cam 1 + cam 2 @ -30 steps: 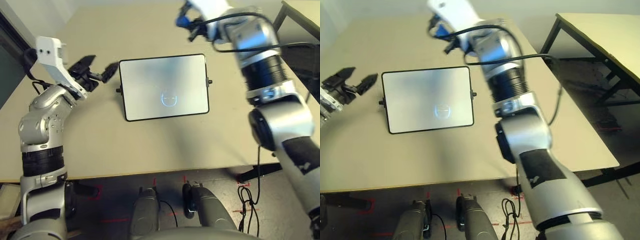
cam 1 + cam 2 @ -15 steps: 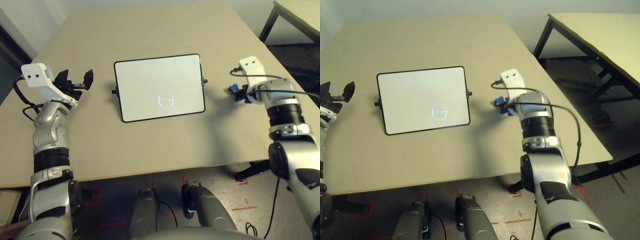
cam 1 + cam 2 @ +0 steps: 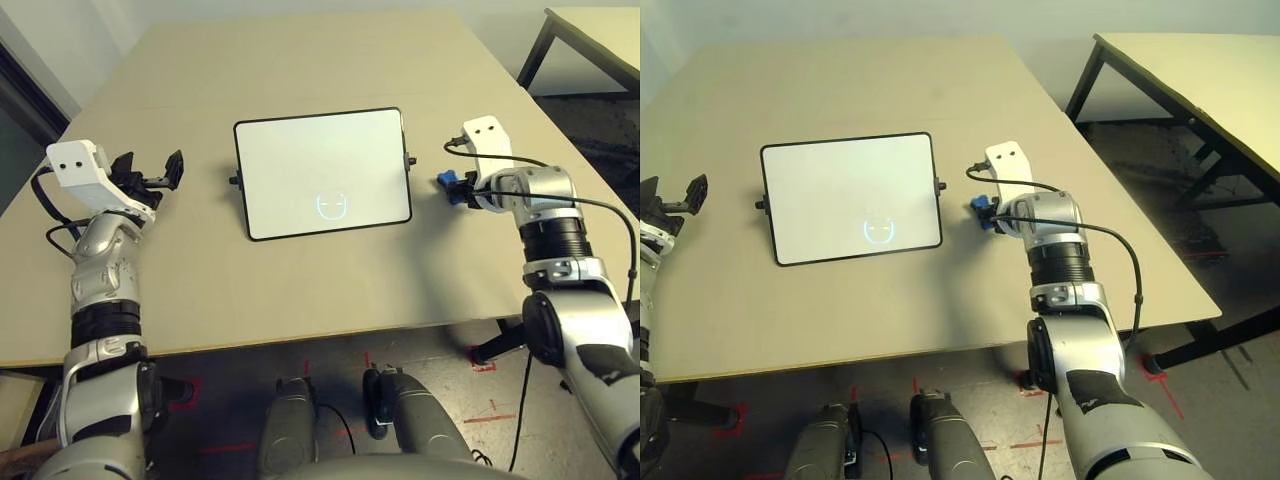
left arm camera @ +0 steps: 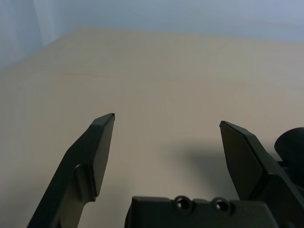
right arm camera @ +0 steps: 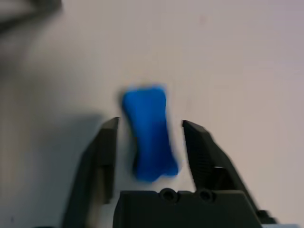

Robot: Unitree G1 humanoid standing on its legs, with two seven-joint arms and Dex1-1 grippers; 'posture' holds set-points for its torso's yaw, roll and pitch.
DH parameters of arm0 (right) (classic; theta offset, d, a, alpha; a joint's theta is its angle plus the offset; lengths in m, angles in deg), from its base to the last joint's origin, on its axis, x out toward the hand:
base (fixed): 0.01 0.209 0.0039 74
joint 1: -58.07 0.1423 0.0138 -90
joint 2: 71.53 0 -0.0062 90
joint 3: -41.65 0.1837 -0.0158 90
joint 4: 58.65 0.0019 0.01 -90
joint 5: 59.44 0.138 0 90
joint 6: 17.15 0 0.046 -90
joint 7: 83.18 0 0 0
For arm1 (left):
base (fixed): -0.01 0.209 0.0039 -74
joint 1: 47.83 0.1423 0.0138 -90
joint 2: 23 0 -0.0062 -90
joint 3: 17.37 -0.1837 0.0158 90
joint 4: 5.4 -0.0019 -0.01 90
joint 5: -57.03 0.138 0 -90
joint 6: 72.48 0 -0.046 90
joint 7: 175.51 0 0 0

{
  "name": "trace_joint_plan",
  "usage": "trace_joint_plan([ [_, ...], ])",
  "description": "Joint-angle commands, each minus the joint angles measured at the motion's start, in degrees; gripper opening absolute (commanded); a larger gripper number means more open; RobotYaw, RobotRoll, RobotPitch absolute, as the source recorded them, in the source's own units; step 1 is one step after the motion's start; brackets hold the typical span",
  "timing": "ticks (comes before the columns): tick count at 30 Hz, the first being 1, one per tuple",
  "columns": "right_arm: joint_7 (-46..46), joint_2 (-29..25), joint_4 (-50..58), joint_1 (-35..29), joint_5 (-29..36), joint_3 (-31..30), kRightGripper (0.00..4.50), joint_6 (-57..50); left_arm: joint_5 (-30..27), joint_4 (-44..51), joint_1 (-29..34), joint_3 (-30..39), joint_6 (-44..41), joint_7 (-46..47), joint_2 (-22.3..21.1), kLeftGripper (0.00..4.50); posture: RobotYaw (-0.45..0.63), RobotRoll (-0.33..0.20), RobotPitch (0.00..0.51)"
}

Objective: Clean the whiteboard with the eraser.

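While the whiteboard (image 3: 322,173) stands tilted mid-table with its small scribble (image 3: 332,204) unwiped, the blue eraser (image 5: 149,133) sits between the right gripper's (image 5: 150,124) parted fingers just beside its right edge, ungripped; the left gripper (image 4: 166,124) is spread, empty.

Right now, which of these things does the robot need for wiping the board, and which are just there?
Needed:
whiteboard with a small scribble
blue eraser, between the fingers of the right end effector

Just there:
table
second table to the right
open left end effector
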Motion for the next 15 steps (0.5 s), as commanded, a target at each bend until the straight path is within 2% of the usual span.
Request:
trace_joint_plan([
  [1, 1.95, -2.77, -0.97, -1.88, 2.62, 2.67, 3.89, 5.89, 0.58, -1.52, -0.88, 0.03, 0.65, 1.1, 0.05, 4.5, 0.01, 0.0, 0.166],
  [3, 1.44, -3.38, -2.2, -2.17, 4.49, 5.7, 4.46, 14.08, 1.06, -2.32, -1.62, 0.25, 2.49, 1.98, -0.12, 4.5, 0.01, 0.0, 0.163],
  [9, -6.79, -6.75, -16.57, -3.13, 6.07, 13.84, 4.46, 49.05, 2.97, -5.72, -3.24, 0.76, 9.61, 5.2, -1.18, 4.5, 0.0, 0.0, 0.133],
  [15, -11.93, -8.8, -27.64, -5.91, 7.58, 17.33, 4.46, 62.78, 2.79, -9.62, -4.39, 1.77, 12.98, 7.57, -1.13, 4.5, 0.0, 0.0, 0.099],
])
